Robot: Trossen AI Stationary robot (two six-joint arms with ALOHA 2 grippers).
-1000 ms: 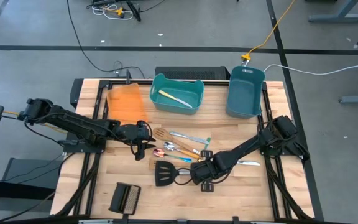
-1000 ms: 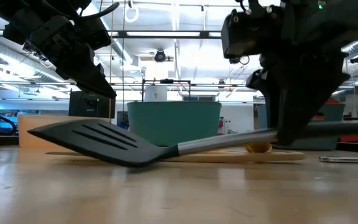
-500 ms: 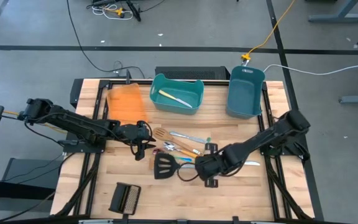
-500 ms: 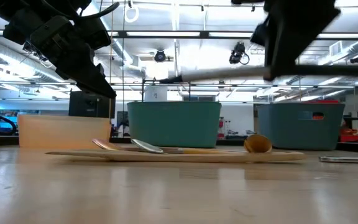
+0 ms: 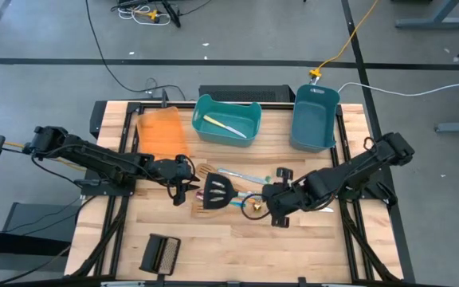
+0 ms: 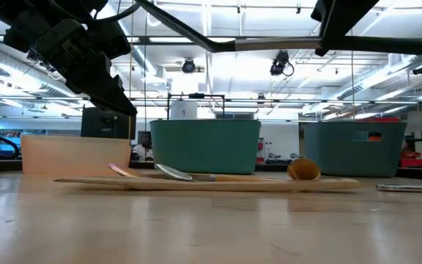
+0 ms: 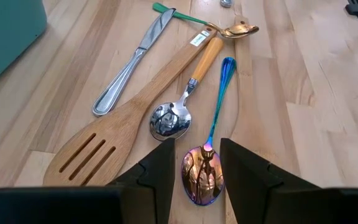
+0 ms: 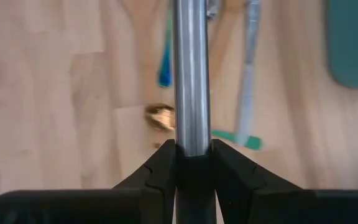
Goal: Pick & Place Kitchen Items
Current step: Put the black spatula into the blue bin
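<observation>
Teal bin (image 5: 228,119) holds one knife (image 5: 225,127); the other bin (image 5: 315,118) shows nothing inside. Right hand (image 5: 276,196) pinches the black spatula (image 5: 217,191) by its steel handle, now lifted off the surface above the utensil pile (image 5: 237,187), higher than before. Left hand (image 7: 193,163) spread over a spoon (image 7: 202,173).

Two teal bins (image 5: 226,119) (image 5: 315,118) — one orange bin (image 5: 162,134) — one black spatula (image 5: 217,190) — one ribbed block (image 5: 160,254).
</observation>
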